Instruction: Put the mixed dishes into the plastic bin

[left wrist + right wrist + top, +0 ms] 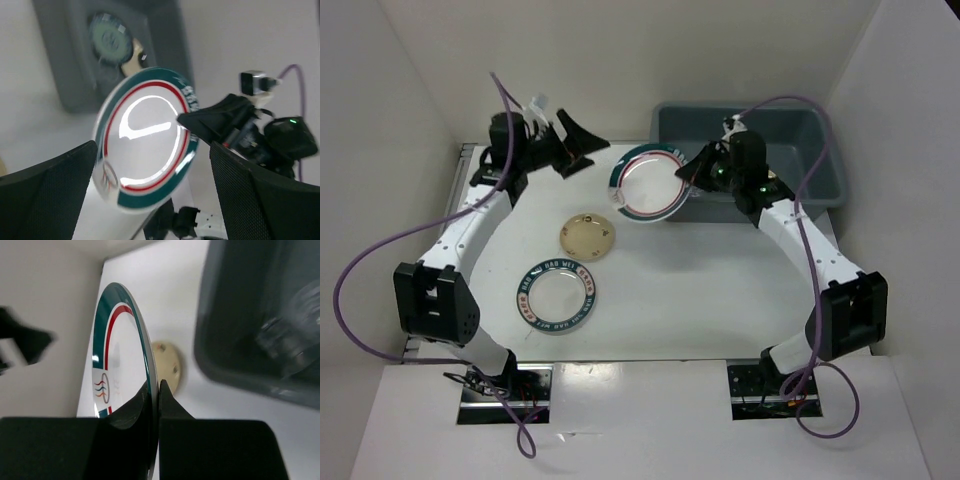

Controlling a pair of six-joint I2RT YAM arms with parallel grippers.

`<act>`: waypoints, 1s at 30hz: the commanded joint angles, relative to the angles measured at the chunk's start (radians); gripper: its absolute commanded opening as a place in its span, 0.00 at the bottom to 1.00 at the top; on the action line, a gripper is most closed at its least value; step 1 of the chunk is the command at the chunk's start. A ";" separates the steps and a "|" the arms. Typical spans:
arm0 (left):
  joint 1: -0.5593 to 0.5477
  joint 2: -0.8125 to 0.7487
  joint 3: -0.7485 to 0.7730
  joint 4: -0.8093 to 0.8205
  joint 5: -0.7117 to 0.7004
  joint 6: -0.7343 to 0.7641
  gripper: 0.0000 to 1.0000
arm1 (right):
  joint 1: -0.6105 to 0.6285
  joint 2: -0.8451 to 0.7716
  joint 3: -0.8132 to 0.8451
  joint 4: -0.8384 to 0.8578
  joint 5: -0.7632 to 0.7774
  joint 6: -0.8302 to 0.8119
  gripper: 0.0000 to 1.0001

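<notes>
Right gripper (683, 175) pinching teal-rimmed plate (645, 185) (tilted) beside grey bin (810, 150), left gripper (572, 148) spread wide

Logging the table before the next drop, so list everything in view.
held plate: one, white with teal and red rim bands, lifted on edge beside the bin
lettered plate: one, white with a dark teal rim, flat on the table, near left
beige plate: one, beige, flat on the table, centre
plastic bin: one, grey-blue, far right
small patterned plate: one, teal, inside the bin
second beige plate: one, beige, inside the bin
clear cup: one, clear, blurred, inside the bin
table: one, white
cables: two, purple, along the arms
left fingers: black, open, empty
right fingers: black, pinching the held plate's rim
</notes>
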 commanded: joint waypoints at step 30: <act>0.063 -0.159 -0.317 -0.030 -0.071 0.166 1.00 | -0.470 0.637 0.572 -0.136 0.397 -0.090 0.00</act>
